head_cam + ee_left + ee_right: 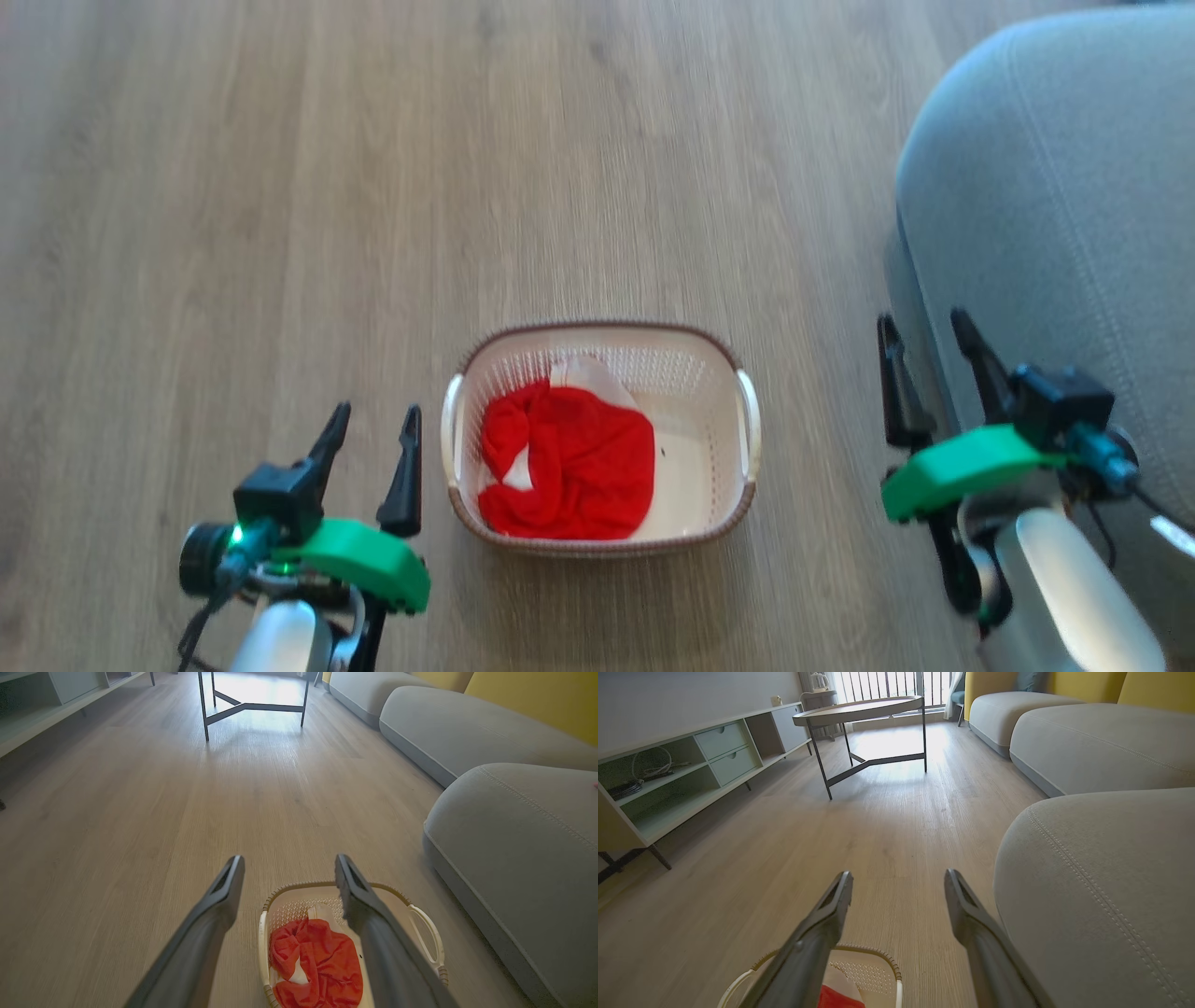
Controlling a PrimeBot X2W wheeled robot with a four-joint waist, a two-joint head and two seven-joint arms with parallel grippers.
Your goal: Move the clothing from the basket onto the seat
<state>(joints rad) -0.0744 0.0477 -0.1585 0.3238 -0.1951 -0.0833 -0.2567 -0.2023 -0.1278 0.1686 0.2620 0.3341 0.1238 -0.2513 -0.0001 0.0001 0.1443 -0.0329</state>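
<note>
Barely started, I'd say: the red clothing (565, 462) sits bunched at the left wall of the basket (597, 327), the seat (1055, 187) looks bare (blurry, partly cropped though), and the left gripper (378, 408) and right gripper (921, 317) both hang wide open, holding nothing.

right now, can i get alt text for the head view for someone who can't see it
Seen from above, a cream basket holding red and white clothing sits on a wooden floor. The open left end effector hovers just left of the basket, and the open right end effector hangs at the right, beside the edge of a grey seat.
</note>
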